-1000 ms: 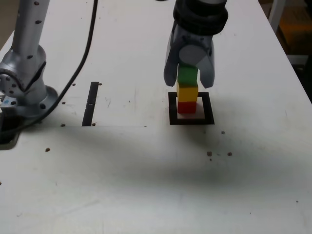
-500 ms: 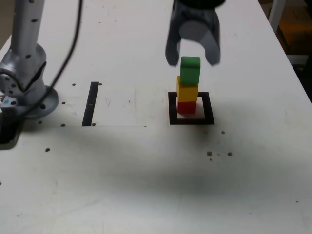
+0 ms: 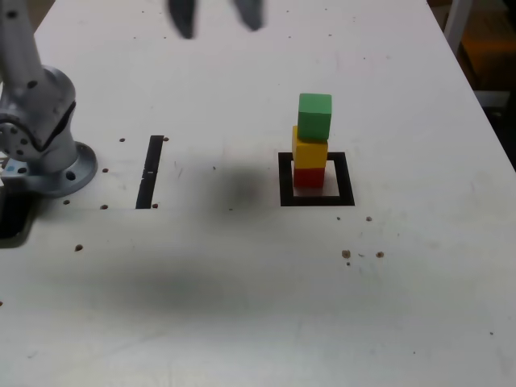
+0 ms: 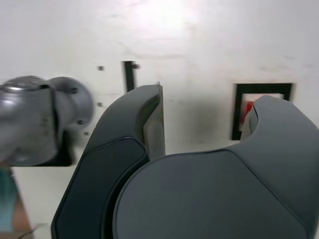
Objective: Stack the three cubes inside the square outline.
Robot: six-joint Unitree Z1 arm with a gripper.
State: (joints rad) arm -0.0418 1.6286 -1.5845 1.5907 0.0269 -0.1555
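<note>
Three cubes stand in one upright stack in the exterior view: the green cube (image 3: 314, 115) on the yellow cube (image 3: 310, 151) on the red cube (image 3: 308, 177). The red one rests inside the square outline (image 3: 316, 199) of black tape. My gripper (image 3: 218, 14) hangs blurred at the top edge, well to the exterior view's left of the stack, open and empty. In the wrist view the gripper (image 4: 204, 114) shows its fingers apart with nothing between them. Past one finger I see the square outline (image 4: 261, 88) and a sliver of red cube (image 4: 247, 110).
The arm's grey base (image 3: 44, 137) sits at the exterior view's left, with a straight black tape strip (image 3: 151, 171) beside it. Small brown specks (image 3: 347, 254) dot the white table. The table's edge (image 3: 484, 105) runs down the exterior view's right.
The gripper let go of the green cube, rose, and swung away toward the exterior view's upper left. The green cube stays on top of the stack.
</note>
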